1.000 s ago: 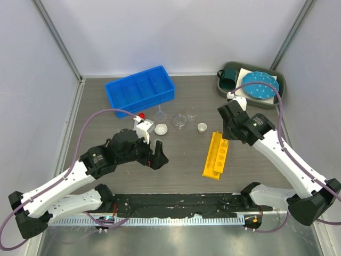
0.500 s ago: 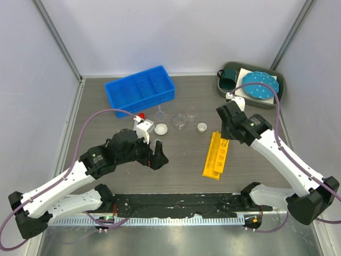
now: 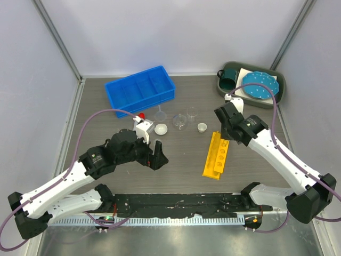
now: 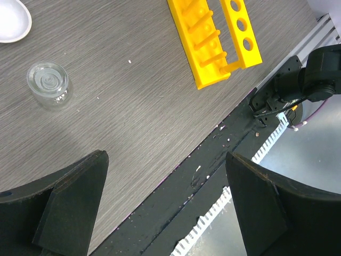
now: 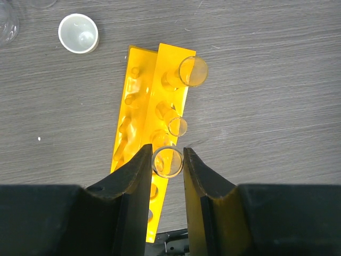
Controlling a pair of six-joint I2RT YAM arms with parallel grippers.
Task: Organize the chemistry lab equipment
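The grey wood-grain table, flecked with white specks, stands between pale walls. The right end effector pinches a clear tube, with the yellow rack directly beneath it. The left end effector gapes wide above the table, with a beaker ahead to its left.

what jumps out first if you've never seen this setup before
The bright yellow tube rack lying right of centre catches the eye first, with the right gripper closed on a clear tube at the rack. Next comes the blue bin at the back left, and the left gripper hanging wide open near the front.
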